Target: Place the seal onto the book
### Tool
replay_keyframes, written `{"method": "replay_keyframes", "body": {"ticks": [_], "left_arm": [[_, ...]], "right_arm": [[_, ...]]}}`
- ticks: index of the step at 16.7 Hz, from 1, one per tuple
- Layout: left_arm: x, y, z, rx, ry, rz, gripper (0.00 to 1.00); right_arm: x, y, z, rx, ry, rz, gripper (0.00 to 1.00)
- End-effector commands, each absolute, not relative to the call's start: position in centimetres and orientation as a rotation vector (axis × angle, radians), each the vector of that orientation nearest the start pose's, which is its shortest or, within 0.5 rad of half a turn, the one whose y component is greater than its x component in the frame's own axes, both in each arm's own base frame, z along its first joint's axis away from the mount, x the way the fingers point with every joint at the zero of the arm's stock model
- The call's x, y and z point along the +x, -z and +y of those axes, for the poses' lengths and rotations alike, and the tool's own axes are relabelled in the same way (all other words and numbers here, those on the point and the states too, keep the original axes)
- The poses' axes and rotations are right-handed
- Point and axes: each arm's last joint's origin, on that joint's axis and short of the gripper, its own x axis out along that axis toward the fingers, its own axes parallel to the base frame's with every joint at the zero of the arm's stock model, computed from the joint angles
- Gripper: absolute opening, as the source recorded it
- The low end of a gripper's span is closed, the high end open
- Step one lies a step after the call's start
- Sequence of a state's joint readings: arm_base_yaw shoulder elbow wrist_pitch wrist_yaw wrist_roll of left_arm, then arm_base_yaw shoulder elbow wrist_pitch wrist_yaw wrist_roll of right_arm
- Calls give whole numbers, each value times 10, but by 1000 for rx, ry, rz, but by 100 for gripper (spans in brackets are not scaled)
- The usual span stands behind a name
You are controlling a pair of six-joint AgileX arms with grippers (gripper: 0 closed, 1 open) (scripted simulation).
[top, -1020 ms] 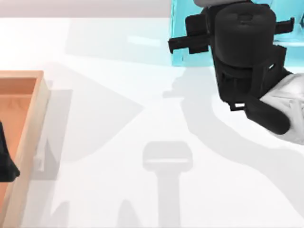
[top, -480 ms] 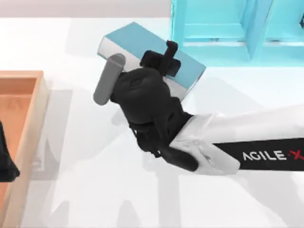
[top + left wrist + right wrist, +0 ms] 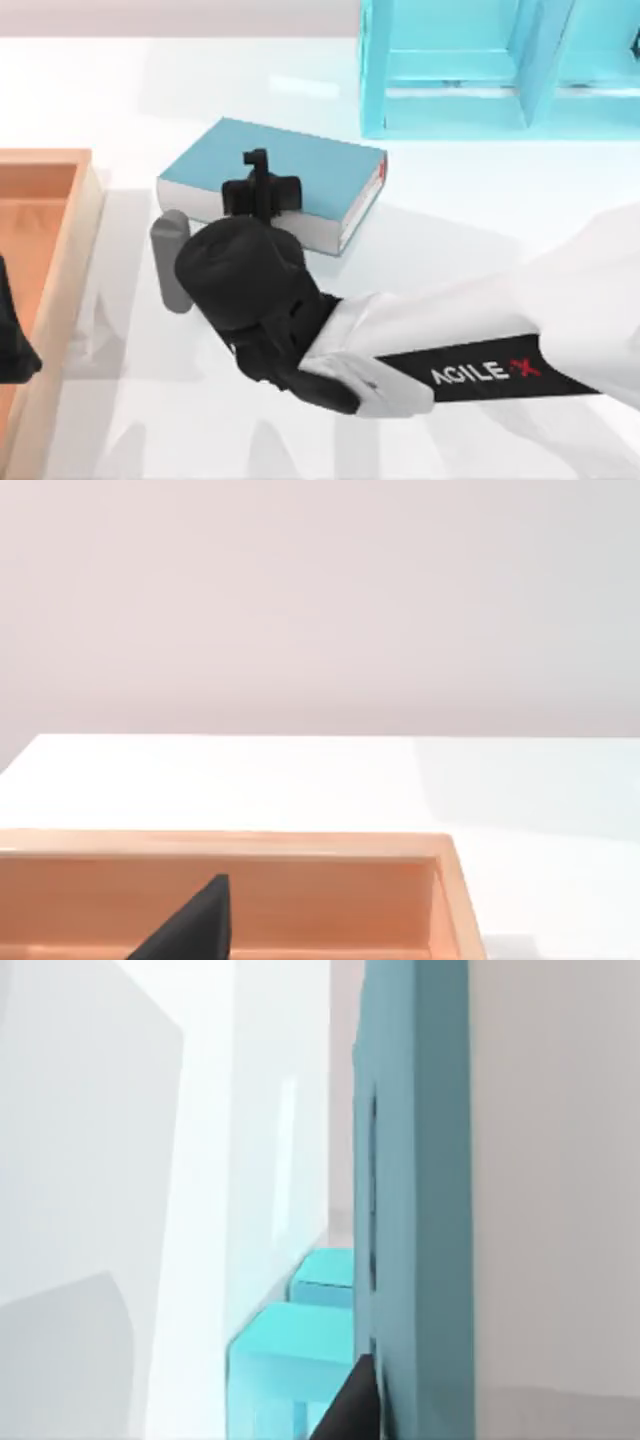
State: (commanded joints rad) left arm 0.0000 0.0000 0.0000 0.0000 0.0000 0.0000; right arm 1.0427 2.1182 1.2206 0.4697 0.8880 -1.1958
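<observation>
The teal book (image 3: 320,172) with white page edges lies level left of the table's middle, cover up. My right gripper (image 3: 258,186) reaches it from the front, one black finger lying over the cover. It looks shut on the book across its thickness. In the right wrist view the book (image 3: 420,1160) is a teal slab seen edge-on, right beside a dark fingertip (image 3: 352,1410). The seal is out of view. My left gripper (image 3: 12,345) is parked at the left edge over the wooden tray.
An orange-brown wooden tray (image 3: 72,250) runs along the left side, and its far wall (image 3: 300,845) fills the left wrist view's foreground. A light cyan shelf unit (image 3: 450,75) stands at the back right. My right arm's white forearm (image 3: 470,350) crosses the front right.
My right arm swung from the back right, by the shelf, to the left and front. The book travelled with the gripper and turned. The left arm stayed put.
</observation>
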Motion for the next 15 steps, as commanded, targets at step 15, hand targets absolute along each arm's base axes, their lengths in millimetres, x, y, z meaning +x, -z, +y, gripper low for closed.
{"method": "replay_keyframes", "body": {"ticks": [15], "left_arm": [[106, -160, -1, 0, 0, 0, 100]], "right_arm": [[237, -118, 372, -1545, -304, 112, 0]]}}
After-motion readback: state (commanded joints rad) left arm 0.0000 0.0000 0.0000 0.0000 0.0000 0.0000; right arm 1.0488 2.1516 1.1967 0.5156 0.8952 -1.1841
